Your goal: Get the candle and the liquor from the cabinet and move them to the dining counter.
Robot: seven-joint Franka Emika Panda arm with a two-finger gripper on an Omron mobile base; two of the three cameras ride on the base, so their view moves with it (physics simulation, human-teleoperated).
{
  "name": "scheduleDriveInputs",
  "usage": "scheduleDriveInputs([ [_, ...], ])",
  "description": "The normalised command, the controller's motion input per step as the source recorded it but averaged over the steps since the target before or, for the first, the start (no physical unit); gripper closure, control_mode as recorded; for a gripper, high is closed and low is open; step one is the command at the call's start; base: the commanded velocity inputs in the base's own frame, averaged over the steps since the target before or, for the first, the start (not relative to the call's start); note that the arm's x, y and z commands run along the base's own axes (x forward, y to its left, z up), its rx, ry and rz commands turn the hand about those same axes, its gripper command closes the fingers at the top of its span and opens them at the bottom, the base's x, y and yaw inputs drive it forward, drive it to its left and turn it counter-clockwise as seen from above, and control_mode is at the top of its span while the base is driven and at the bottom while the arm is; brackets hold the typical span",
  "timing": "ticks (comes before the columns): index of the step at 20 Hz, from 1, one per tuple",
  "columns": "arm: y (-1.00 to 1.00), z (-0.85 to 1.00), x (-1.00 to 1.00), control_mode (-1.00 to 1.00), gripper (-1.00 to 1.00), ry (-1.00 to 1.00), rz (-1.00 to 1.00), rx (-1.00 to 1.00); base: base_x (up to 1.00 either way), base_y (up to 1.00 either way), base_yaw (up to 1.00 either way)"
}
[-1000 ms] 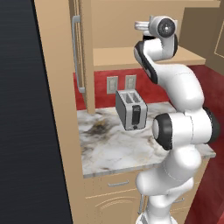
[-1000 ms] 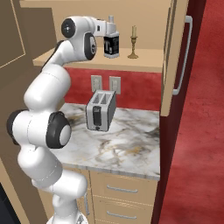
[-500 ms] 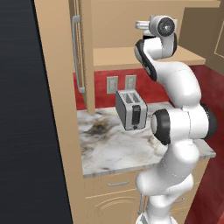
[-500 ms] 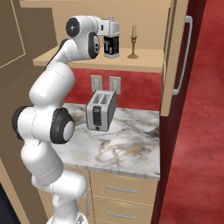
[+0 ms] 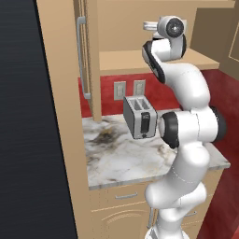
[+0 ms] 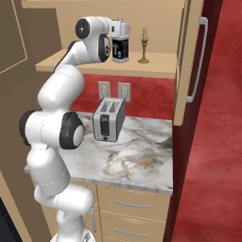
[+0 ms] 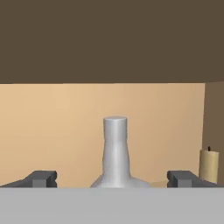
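The liquor [image 6: 120, 51], a squat black bottle with a white T, stands on the shelf of the open cabinet [image 6: 160, 65]. Its pale neck [image 7: 115, 146] rises midway between my fingertips [image 7: 42, 178] in the hand view. My gripper [image 6: 121, 37] is open at the bottle's top, jaws wide on either side of the neck and not touching it. The candle [image 6: 144, 46] on its brass holder stands just right of the bottle, and its tan top [image 7: 208, 165] shows beside my right finger. The dining counter is out of view.
A silver toaster [image 6: 108, 119] stands on the small marble worktop [image 6: 142, 156] below the shelf. The cabinet's open doors [image 6: 190, 61] [image 5: 91, 56] hang on either side. Drawers [image 6: 132, 205] sit under the worktop. A dark wall [image 5: 28, 140] lies at the left.
The hand has edged slightly closer to the bottle's neck. The jaws have stayed open, and the bottle and candle have not moved.
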Motion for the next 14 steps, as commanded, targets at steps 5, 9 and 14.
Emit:
scheduleDriveInputs([
  [5, -0.03, 0.0, 0.17, -1.0, -1.0, 0.0, 0.0, 0.0, 0.0, 0.0, 0.0],
  [9, -0.08, 0.0, 0.15, -1.0, -1.0, 0.0, 0.0, 0.0, 0.0, 0.0, 0.0],
  [14, -0.08, 0.0, 0.18, -1.0, -1.0, 0.0, 0.0, 0.0, 0.0, 0.0, 0.0],
])
